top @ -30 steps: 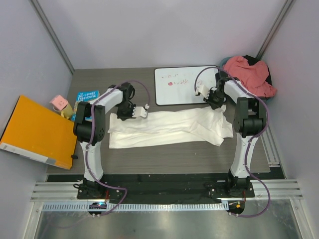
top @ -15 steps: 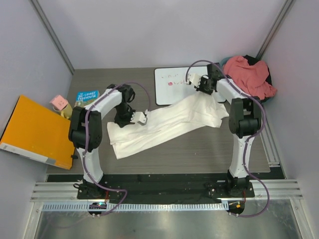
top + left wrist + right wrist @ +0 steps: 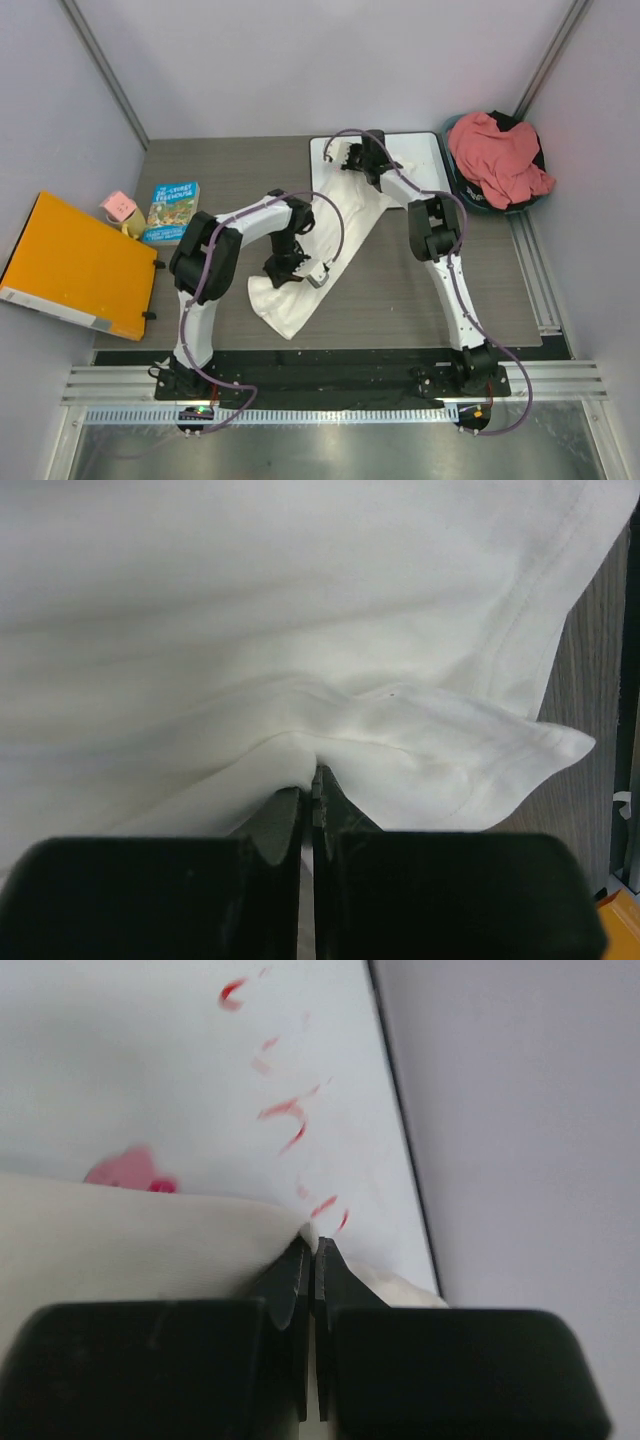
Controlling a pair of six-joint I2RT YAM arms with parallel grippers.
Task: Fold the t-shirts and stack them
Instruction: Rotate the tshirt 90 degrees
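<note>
With the left gripper (image 3: pixel 312 802) and right gripper (image 3: pixel 310 1252) each still pinched tight on its edge, the white t-shirt (image 3: pixel 288 305) has swung from crosswise to diagonal, its far end over the whiteboard (image 3: pixel 415 150), seemingly being laid out for folding.

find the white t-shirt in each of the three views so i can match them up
top external: the white t-shirt lies diagonally, from the whiteboard at top centre down to left of centre.
left wrist: it fills most of the frame, a fold pinched in the left end effector.
right wrist: lower left, its edge pinched in the right end effector.
shared landmark: the whiteboard, in top external and right wrist; left wrist shows table and a corner of the orange box.
</note>
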